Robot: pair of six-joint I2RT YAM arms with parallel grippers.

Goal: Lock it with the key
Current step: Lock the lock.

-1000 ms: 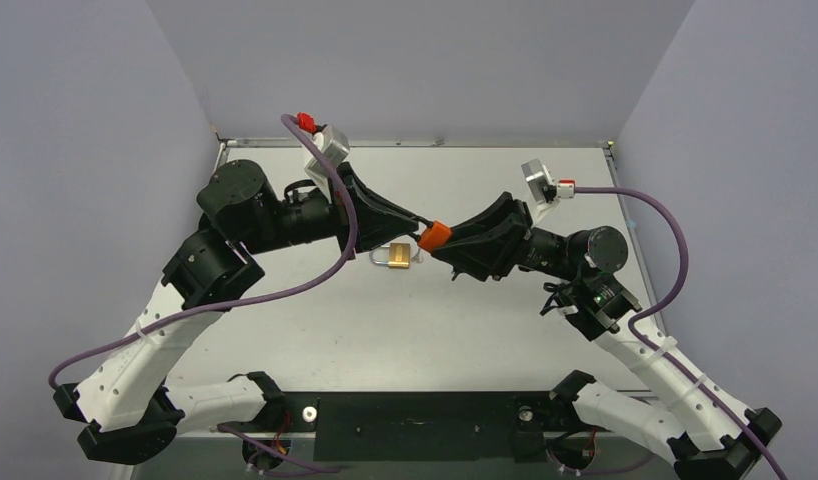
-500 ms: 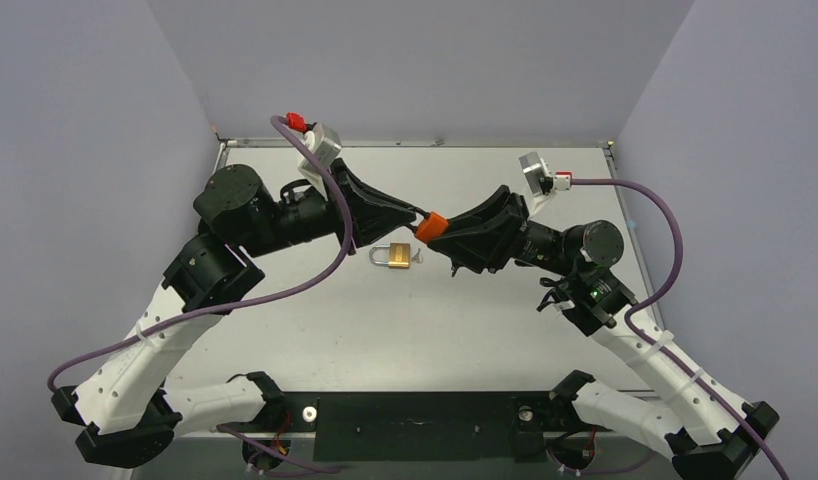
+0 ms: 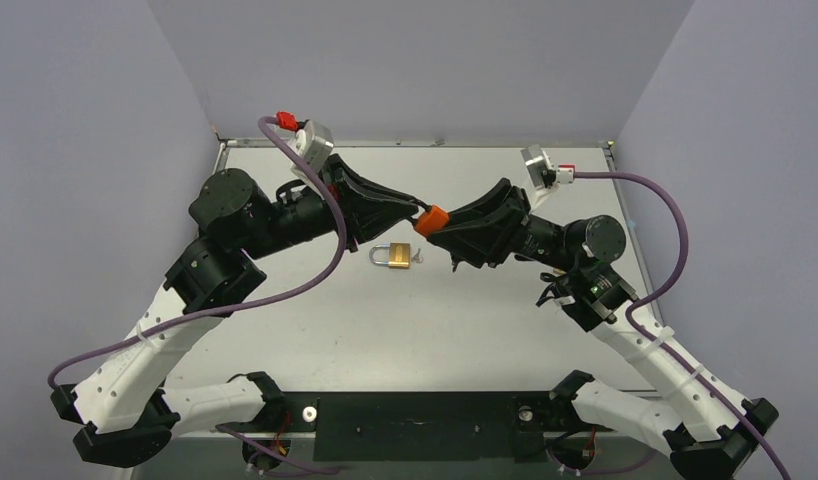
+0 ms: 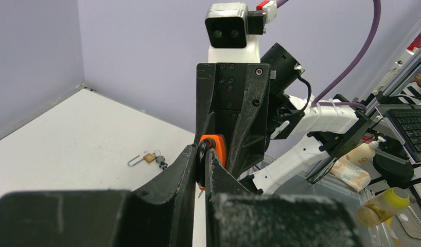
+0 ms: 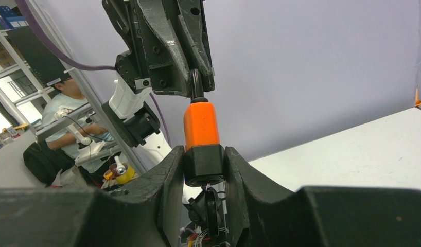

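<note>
— Above the worktop [image 3: 385,330], top view: orange padlock [image 3: 432,220] held in the air between both hands. Left hand [image 3: 417,213] clenched on its top end, right hand [image 3: 440,230] clamped on its body. Both forearms angled inward, meeting tip to tip. Brass padlock [image 3: 398,256] lying flat below, apart, small keys [image 3: 417,257] beside it.

— Step in hand?

— Judged as bracing lock for closing; key turn not yet made. Left wrist view: fingers [image 4: 180,175] pinched tight on black shackle [image 4: 202,154], orange body just beyond, right hand facing head-on.

— Right wrist view?

— Fingers [image 5: 167,180] gripping black base of body, orange part upright above, shackle nipped in left hand. Something dark hanging beneath; key or not, cannot tell.

— Next move?

— Likely needs shackle and body kept in line, pressed squarely, then one hand freed for key.
</note>
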